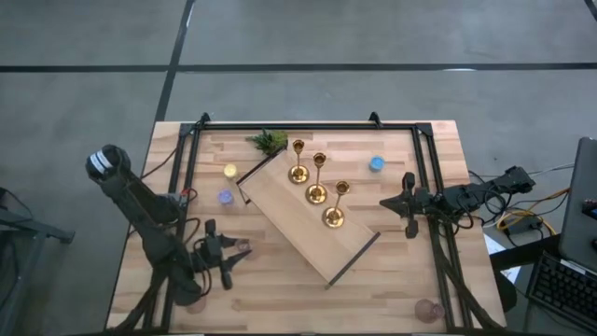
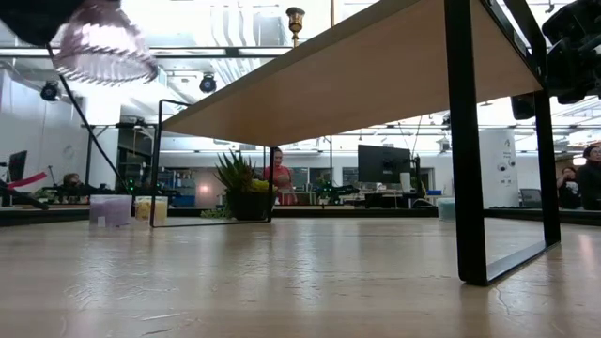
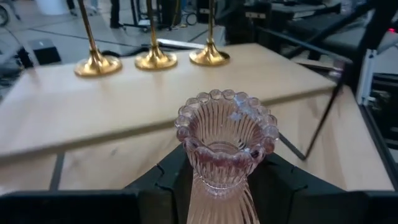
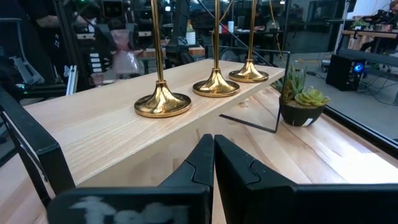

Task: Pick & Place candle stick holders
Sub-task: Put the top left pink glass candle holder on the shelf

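Note:
Three gold candle stick holders (image 1: 317,191) stand by their round bases in a row on a raised wooden shelf (image 1: 308,229); the left wrist view shows their bases (image 3: 152,59). My left gripper (image 1: 235,254) is at the near left of the table, shut on a pink ribbed glass holder (image 3: 225,134), which also shows high up in the low view (image 2: 101,52). Another pink glass holder (image 1: 429,310) stands near the table's near right corner. My right gripper (image 1: 390,202) waits, shut, by the table's right side, fingers together (image 4: 213,146). My left gripper pinches the glass holder's narrow waist (image 3: 217,186) between its two fingers (image 3: 165,180), which come at it nearly level. The holder stands roughly upright in the hold, its beaded mouth (image 3: 227,115) up, and its flared lower end (image 2: 108,66) is lifted clear of the table.
The shelf stands on black metal legs (image 2: 465,141) and lies slantwise across the table's middle. A green plant sprig (image 1: 269,141) sits at the far edge. A yellow tealight (image 1: 229,171), a purple one (image 1: 225,197) and a blue one (image 1: 376,164) lie around the shelf.

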Controlling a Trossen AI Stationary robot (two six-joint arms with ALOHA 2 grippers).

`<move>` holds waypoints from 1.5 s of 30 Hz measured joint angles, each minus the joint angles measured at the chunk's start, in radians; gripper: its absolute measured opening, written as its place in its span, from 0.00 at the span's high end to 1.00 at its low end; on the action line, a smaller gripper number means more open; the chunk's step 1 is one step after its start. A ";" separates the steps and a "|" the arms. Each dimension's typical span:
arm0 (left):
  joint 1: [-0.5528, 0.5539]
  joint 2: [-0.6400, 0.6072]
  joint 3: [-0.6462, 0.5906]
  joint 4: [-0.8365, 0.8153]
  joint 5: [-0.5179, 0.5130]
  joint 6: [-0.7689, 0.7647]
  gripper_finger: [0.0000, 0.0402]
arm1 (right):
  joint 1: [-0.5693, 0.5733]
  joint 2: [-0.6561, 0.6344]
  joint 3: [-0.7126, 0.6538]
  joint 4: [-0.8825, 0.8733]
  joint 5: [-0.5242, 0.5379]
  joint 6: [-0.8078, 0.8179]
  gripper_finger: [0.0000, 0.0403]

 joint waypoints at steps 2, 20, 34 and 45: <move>0.023 0.000 0.023 0.003 0.000 0.030 0.67 | 0.000 0.000 0.000 0.000 0.000 0.000 0.98; 0.310 0.003 0.073 0.463 0.332 0.532 0.67 | 0.000 0.000 0.000 0.000 0.000 0.000 0.98; 0.500 0.211 0.190 0.622 0.630 0.639 0.67 | 0.000 0.000 0.000 0.000 0.000 0.000 0.98; 0.559 0.337 0.382 0.461 0.642 0.664 0.67 | 0.000 0.000 0.000 0.000 0.000 0.000 0.98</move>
